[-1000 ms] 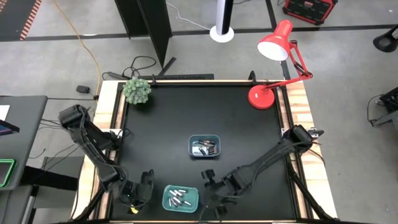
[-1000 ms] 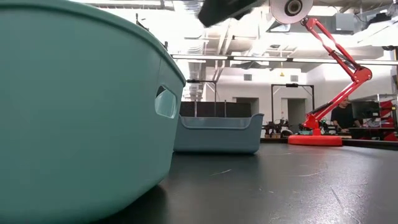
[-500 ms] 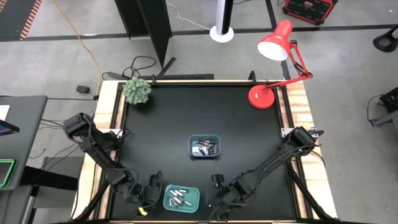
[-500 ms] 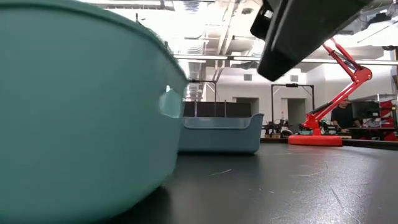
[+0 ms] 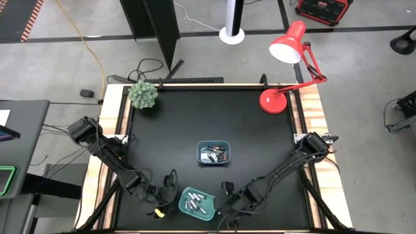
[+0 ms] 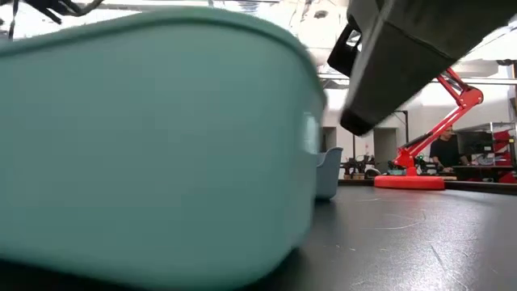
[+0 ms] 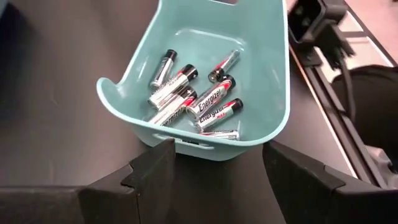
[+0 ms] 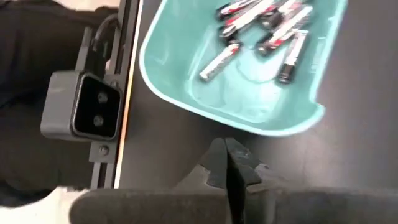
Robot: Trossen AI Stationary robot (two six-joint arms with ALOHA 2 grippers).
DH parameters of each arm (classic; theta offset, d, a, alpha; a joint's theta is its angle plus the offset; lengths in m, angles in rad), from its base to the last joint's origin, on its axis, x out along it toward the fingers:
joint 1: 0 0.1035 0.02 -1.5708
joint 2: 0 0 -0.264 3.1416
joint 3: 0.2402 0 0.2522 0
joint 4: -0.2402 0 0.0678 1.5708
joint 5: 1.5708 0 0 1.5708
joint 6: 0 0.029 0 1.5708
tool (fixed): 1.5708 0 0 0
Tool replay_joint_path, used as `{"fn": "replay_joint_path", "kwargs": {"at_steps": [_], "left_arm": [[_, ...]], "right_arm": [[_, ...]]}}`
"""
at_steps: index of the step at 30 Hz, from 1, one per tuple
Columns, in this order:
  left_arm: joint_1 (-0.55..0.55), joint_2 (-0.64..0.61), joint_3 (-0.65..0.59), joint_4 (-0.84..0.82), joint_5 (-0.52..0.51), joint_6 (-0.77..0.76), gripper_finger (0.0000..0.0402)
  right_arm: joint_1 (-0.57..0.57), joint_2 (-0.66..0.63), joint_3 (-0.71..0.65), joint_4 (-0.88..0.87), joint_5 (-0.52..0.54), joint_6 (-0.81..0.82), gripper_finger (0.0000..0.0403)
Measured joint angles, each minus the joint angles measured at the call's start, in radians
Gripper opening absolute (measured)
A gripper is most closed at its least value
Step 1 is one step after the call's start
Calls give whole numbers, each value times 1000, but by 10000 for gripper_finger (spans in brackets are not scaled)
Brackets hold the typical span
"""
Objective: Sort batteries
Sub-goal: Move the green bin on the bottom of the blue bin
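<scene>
Batteries [image 7: 198, 99], silver-and-black cylinders with red bands, lie loose in the teal tray [image 7: 273, 118], a smooth round-cornered plastic tub at the table's [image 5: 247, 130] near edge. I see my left gripper [image 7: 214, 165] spread wide at its end wall, my right gripper [image 8: 227, 163] fully closed, empty, just beside it. More batteries fill the blue tray [image 5: 214, 153] at centre.

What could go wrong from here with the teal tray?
1. The left gripper stands open astride the teal tray's end wall; the tray already sits skewed, so more pushing could slide it toward the table's front edge.
2. The batteries lie loose inside; a jolt could roll or spill them.
3. The right gripper, shut, sits close beside the tray, so the arms may collide.
</scene>
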Motion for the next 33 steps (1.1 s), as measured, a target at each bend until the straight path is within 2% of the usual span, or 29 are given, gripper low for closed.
{"fn": "replay_joint_path", "kwargs": {"at_steps": [16,33], "left_arm": [[105,0,0,4,0,23,237],[199,0,0,23,22,-1,237]], "right_arm": [[-35,-2,0,-34,-10,27,3],[-113,-2,0,-254,5,38,2]]}}
